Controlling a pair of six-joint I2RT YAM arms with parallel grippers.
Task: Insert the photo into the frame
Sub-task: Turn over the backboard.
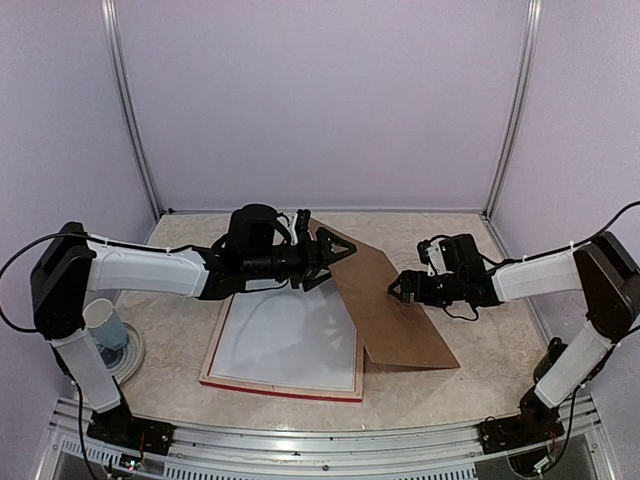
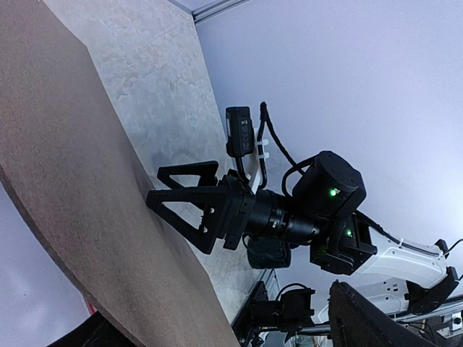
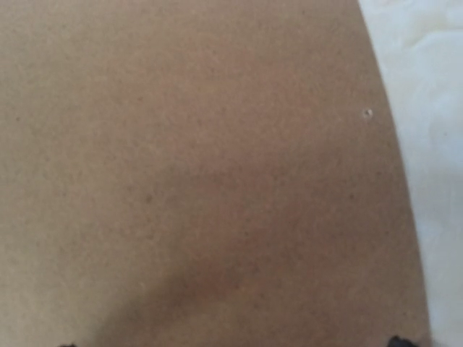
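Red-edged frame (image 1: pixel 285 391) flat, face down, long axis left-right

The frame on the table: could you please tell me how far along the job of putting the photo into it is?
Done: the frame lies flat with a white sheet inside, possibly the photo's blank side. In hand: the brown backing panel stands tilted beside it, the left gripper open-jawed at its top edge, the right gripper open against its face. Left: lay the panel over the sheet.
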